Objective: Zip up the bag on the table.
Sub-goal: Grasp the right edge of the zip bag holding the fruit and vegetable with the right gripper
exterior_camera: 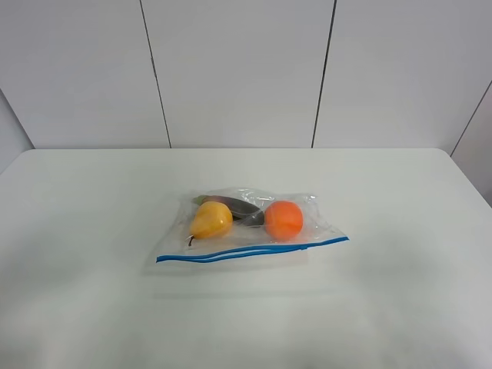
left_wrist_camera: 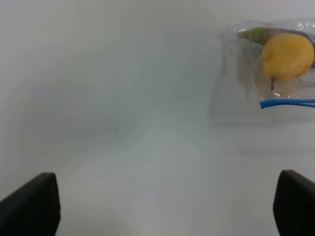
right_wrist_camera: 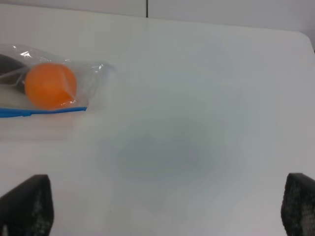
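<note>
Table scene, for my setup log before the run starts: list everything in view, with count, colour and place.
bag: one, clear plastic, lying flat near the middle of the table
zip strip: one, blue, along the bag's near edge
pear: one, yellow, inside the bag, left end in the exterior view
orange: one, orange, inside the bag, right end
dark item: one, dark with a greenish tip, inside the bag behind the two fruits; kind unclear
table: one, white, under the bag
wall panels: pale grey, behind the table
left claw: one, black, open, over bare table, apart from the bag
right claw: one, black, open, over bare table, apart from the bag
</note>
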Controlling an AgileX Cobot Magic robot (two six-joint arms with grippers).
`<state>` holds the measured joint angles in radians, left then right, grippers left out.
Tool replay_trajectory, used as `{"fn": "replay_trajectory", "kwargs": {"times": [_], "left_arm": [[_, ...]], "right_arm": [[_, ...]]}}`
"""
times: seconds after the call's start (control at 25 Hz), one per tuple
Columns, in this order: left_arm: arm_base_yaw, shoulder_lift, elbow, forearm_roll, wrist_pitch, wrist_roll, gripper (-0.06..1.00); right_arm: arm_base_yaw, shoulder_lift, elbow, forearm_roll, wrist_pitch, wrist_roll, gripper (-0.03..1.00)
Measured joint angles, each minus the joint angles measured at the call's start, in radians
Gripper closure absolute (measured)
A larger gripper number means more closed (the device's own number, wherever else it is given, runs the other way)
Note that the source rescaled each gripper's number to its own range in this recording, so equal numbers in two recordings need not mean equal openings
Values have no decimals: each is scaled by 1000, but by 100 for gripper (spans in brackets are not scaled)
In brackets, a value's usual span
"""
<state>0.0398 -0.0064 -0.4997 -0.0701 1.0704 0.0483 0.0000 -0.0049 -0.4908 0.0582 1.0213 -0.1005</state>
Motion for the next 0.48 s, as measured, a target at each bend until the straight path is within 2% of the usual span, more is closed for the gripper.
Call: {"fn": "replay_trajectory", "kwargs": {"times": [0.48], "left_arm": [[0, 0, 0, 0, 0, 0, -6]], "right_arm": [[0, 0, 0, 14, -1, 0, -3]]}}
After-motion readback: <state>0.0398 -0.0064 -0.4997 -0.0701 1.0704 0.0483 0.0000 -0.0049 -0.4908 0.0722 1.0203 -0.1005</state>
